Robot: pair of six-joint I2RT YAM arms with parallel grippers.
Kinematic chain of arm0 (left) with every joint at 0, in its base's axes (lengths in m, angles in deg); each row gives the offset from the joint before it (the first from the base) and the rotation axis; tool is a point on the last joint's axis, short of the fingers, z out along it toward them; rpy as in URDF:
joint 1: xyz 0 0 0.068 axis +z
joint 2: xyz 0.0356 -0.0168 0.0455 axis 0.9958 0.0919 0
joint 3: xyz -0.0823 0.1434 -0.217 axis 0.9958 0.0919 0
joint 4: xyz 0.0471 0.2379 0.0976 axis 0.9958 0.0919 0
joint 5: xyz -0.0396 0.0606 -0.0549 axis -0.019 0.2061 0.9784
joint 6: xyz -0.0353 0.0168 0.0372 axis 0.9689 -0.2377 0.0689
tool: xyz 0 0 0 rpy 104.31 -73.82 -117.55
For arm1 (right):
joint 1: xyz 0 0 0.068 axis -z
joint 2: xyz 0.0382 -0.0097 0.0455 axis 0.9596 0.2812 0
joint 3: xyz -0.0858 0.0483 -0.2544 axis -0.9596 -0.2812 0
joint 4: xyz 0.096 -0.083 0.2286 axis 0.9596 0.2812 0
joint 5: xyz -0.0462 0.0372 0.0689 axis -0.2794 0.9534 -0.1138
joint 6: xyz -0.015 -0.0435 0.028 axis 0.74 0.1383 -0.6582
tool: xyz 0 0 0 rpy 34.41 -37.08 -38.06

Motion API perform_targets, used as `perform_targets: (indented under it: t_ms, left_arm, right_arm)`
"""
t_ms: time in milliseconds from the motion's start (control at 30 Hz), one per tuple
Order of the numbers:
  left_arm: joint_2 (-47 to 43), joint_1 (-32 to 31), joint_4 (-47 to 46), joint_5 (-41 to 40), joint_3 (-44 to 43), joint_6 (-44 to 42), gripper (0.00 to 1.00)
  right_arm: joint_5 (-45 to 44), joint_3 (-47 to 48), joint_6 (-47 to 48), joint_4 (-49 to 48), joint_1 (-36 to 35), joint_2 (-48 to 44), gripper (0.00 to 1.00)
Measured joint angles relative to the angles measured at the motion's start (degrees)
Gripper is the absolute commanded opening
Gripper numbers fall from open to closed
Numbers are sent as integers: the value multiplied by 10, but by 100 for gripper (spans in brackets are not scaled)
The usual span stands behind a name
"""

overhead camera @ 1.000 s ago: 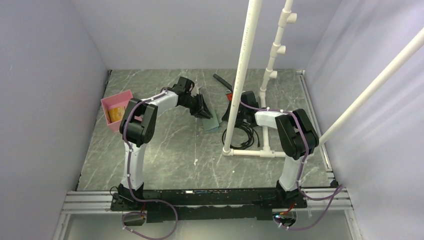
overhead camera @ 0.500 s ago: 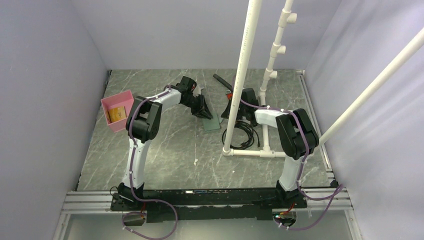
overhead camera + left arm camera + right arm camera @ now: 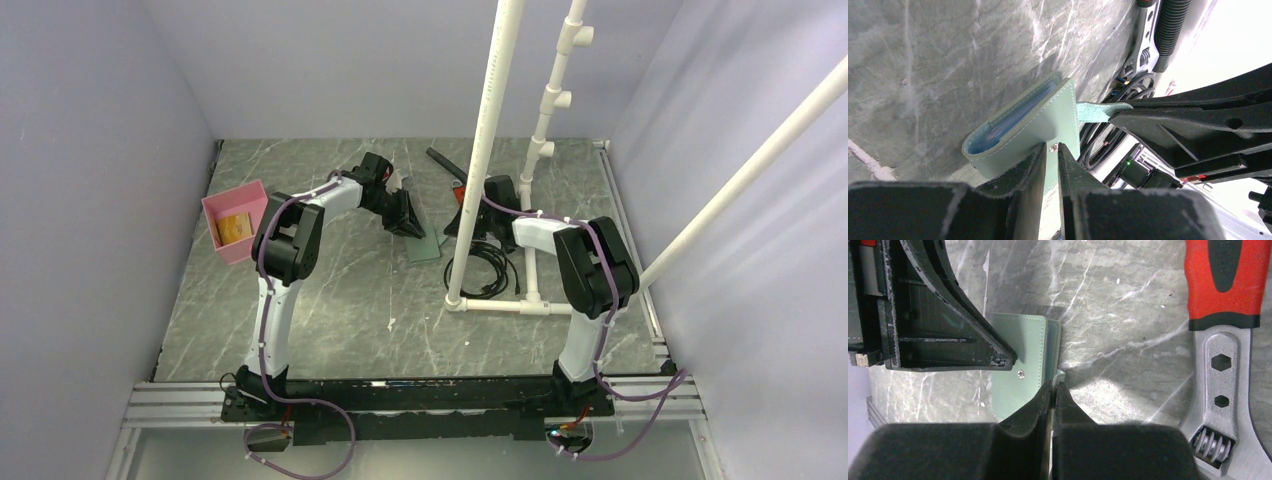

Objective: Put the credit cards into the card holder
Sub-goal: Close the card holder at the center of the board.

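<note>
Jaws of right gripper (image 3: 1053, 386) pinch tab (image 3: 1093, 111) of card holder (image 3: 1038, 125)

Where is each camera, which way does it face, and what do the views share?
Top external: above and behind the arms, facing down over the table; the left arm and right arm show full length.
Left wrist: on the left arm, looking past the left pincer at the card holder, whose tab the right pincer holds.
Right wrist: on the right arm, facing down at the table; the shut right pincer fills the bottom, a wrench at right.
Shared: all three show the card holder and both pincers.
</note>
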State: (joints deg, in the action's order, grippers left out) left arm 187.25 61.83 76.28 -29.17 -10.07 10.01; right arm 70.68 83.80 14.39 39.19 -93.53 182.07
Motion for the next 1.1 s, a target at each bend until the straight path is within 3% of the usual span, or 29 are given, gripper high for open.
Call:
perform_targets:
  t_ms: [100, 300, 733, 1100]
  left_arm:
    - [0, 0, 1, 0, -1, -2, 22]
    - [0, 0, 3, 1, -1, -4, 22]
    - [1, 0, 3, 3, -1, -4, 21]
    - [1, 0, 3, 3, -1, -8, 22]
  right_arm:
    - [28, 0, 5, -6, 4, 0, 0]
    - [92, -1, 5, -30, 14, 3, 15]
    - [100, 0, 0, -33, 26, 21, 18]
    - [101, 2, -2, -34, 26, 21, 14]
